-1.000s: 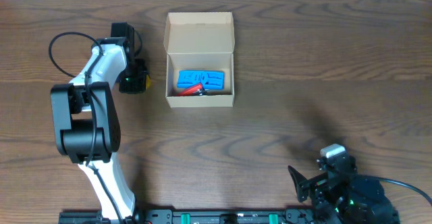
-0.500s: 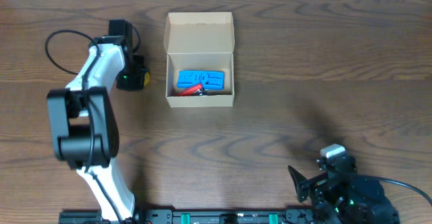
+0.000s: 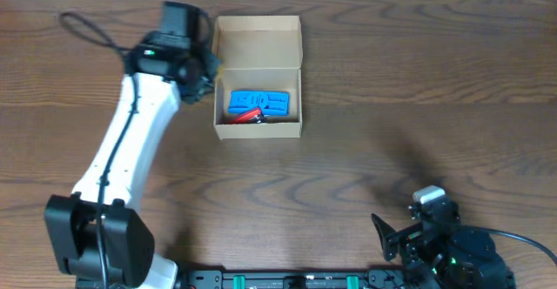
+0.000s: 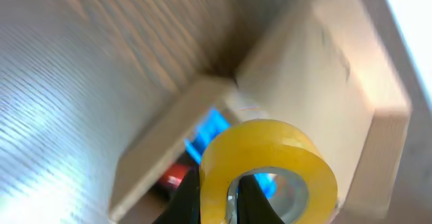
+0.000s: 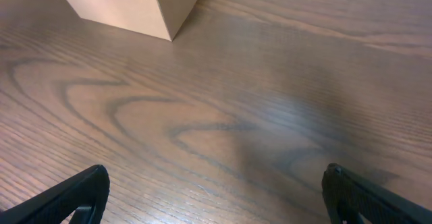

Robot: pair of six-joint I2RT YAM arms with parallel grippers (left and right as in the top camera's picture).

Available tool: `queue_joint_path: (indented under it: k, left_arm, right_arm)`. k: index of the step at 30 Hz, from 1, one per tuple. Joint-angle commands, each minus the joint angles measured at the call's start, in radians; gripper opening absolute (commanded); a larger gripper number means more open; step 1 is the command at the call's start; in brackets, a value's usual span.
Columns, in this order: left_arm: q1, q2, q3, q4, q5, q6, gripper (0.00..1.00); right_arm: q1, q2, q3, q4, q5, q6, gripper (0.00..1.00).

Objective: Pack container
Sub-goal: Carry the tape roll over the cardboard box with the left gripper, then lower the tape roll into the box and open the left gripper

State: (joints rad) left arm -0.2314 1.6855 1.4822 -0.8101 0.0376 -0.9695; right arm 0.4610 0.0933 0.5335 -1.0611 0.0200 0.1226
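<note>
Left wrist view shows the left gripper (image 4: 223, 198) clamped on a yellow tape roll (image 4: 270, 160) beside the container (image 3: 258, 131), upper centre overhead; carry it over the wall, centred above the blue piece (image 3: 261, 102), before letting go.

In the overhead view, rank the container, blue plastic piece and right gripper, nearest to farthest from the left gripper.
1. The container, its left wall beside the left gripper.
2. The blue plastic piece, inside it.
3. The right gripper, far off at bottom right.
</note>
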Motion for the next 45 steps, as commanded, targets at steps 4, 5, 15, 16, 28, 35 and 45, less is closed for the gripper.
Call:
queue_joint_path:
  k: [4,5,15,16,28,35,45]
  left_arm:
    - [-0.104,0.061,0.033,-0.022,-0.018,0.08,0.06]
    - [-0.114,0.074,0.033,-0.022,-0.018,0.08,0.06]
    - [-0.137,0.24,0.034,-0.019,0.008,0.079,0.06]
    - [-0.137,0.25,0.034,-0.017,0.008,0.079,0.06]
    - [-0.137,0.282,0.034,0.0,0.007,0.079,0.53]
    - [-0.137,0.276,0.051,-0.002,0.008,0.079,0.59]
    - [-0.135,0.094,0.119,-0.095,-0.059,0.084,0.69]
  right_arm:
    - [-0.007,-0.005,0.0,-0.002,0.01,0.011,0.99]
    - [-0.007,-0.005,0.0,-0.002,0.01,0.011,0.99]
    - [-0.007,-0.005,0.0,-0.002,0.01,0.011,0.99]
    - [-0.007,-0.005,0.0,-0.002,0.01,0.011,0.99]
    - [-0.007,-0.005,0.0,-0.002,0.01,0.011,0.99]
    - [-0.007,-0.005,0.0,-0.002,0.01,0.011,0.99]
    - [-0.007,-0.005,0.0,-0.002,0.01,0.011,0.99]
